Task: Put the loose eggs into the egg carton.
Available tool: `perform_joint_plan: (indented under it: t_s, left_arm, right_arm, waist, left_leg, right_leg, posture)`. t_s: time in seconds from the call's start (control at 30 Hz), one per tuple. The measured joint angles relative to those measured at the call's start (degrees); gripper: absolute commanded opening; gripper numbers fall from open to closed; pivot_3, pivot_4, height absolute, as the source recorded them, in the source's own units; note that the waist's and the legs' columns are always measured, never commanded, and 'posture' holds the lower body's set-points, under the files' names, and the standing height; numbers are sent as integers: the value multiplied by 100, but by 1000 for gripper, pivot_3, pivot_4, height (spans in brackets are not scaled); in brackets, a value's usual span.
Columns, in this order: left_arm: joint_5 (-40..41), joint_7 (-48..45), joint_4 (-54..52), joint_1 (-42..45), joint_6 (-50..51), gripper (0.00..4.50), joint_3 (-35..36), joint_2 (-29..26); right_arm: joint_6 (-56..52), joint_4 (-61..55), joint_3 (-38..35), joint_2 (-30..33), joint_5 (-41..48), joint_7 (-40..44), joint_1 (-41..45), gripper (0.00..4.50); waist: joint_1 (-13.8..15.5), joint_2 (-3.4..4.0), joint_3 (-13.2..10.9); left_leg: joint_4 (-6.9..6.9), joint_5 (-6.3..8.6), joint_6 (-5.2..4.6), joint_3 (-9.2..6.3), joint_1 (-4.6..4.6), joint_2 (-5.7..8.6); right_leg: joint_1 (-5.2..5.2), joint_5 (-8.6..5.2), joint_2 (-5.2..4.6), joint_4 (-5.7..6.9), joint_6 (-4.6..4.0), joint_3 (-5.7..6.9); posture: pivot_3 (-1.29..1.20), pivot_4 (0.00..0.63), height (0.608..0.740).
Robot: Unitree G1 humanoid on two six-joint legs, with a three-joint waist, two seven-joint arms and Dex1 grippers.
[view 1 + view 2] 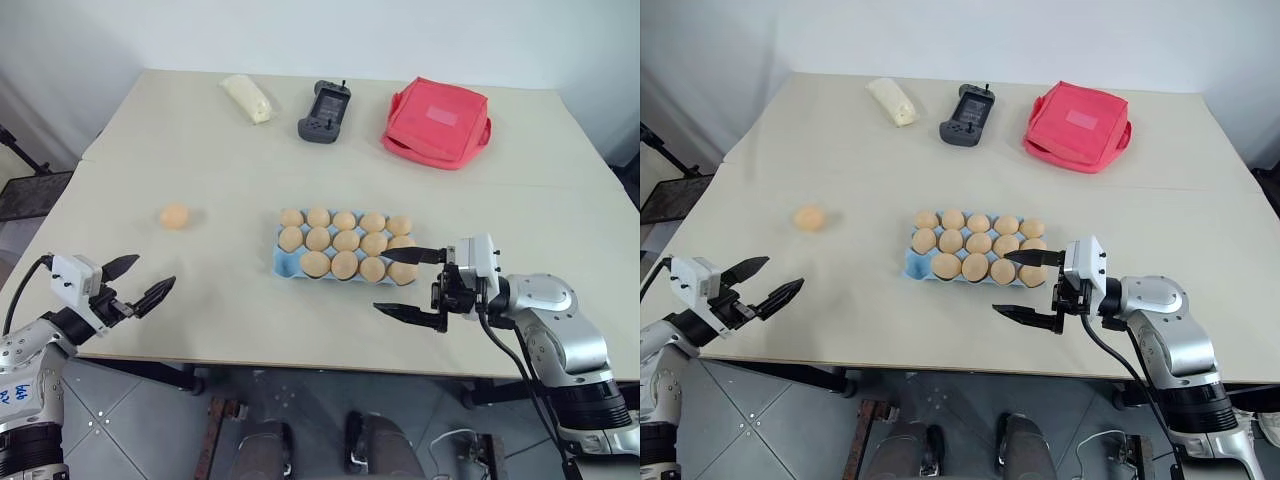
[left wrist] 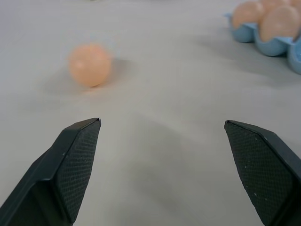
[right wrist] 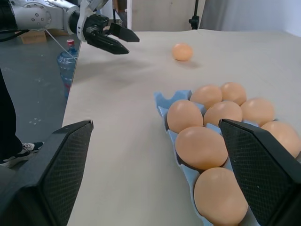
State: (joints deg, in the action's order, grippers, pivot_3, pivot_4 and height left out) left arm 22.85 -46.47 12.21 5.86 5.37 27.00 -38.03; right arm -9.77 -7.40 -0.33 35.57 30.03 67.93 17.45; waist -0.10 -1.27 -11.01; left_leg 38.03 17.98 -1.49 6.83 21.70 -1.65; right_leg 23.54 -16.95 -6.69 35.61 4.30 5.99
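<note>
One loose egg, pale orange, lies on the table left of the light blue egg carton, whose cups hold several eggs. My left gripper is open and empty near the table's front left edge, a short way in front of the loose egg and pointing toward it. My right gripper is open at the carton's near right corner and points left along its front side. Its far finger reaches over the corner eggs, and nothing is held between its fingers. The right wrist view shows the carton close ahead.
Along the back of the table lie a cream-yellow packet, a dark handheld controller and a red pouch. The table's front edge runs just below both grippers. A water bottle stands on the floor beyond the table's left side.
</note>
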Motion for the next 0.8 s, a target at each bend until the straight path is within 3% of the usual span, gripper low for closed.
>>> perform_joint_plan:
  t_s: [0.17,0.37,0.5,0.8]
  left_arm:
    - [-88,482,526,941,15,4488,-151,75]
    - [-715,1055,2018,2682,-387,4488,-704,103]
    - [-1187,1305,3578,3836,-735,4488,-1156,176]
    - [-1638,1432,5131,4519,-899,4488,-1511,194]
  right_arm:
    - [96,160,-147,191,-166,-61,-121,4500]
    - [103,134,-330,242,-172,-161,-352,4500]
    - [92,34,-395,235,-166,-267,-490,4500]
    - [47,-257,-464,231,-146,-526,-753,4500]
  waist:
    - [35,0,0]
    - [8,-1,0]
    - [-3,-3,0]
    - [1,-5,0]
  left_leg:
    - [0,-10,14,2,1,2]
    - [-2,-29,-3,25,0,0]
    - [-1,-27,-5,44,0,-1]
    - [3,-23,-12,74,0,-5]
  right_leg:
    - [0,0,0,1,0,8]
    - [2,3,5,10,1,23]
    - [8,5,11,22,5,62]
    - [17,8,8,22,11,88]
  posture:
    - [0,150,740]
    - [0,150,740]
    - [0,150,740]
    - [0,150,740]
